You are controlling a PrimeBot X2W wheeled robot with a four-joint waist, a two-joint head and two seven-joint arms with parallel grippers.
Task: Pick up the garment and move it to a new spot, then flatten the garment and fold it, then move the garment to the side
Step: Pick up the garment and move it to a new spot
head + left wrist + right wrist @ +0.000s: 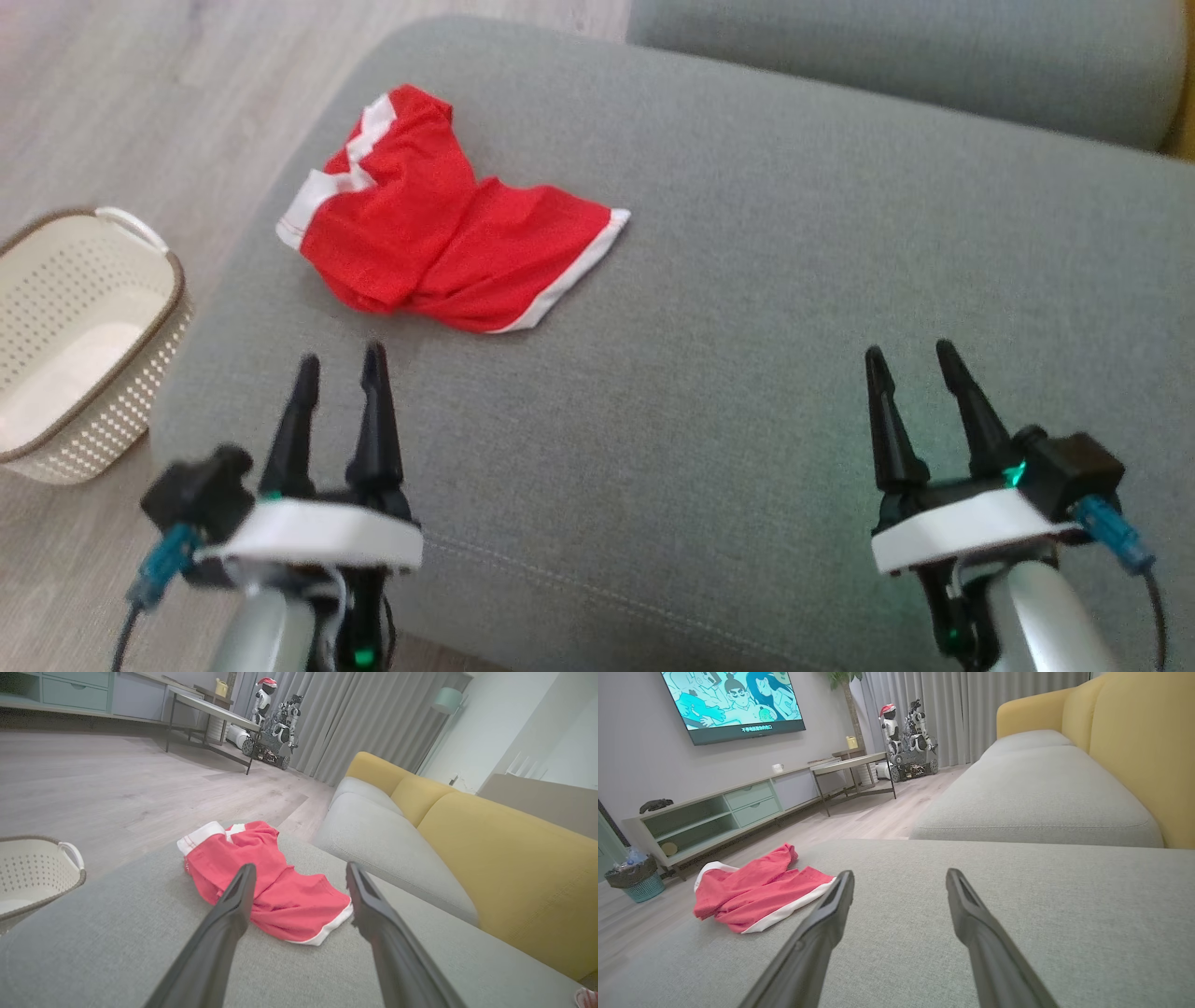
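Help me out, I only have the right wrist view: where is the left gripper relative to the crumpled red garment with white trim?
Observer: The left gripper hovers open just short of the crumpled red garment with white trim, not touching it.
Operator: Is it lined up?
Observer: Yes; in the left wrist view the garment lies straight ahead of it.
Operator: Anything on the floor that side?
Observer: A cream perforated plastic basket stands left of the grey fabric sofa cushion.
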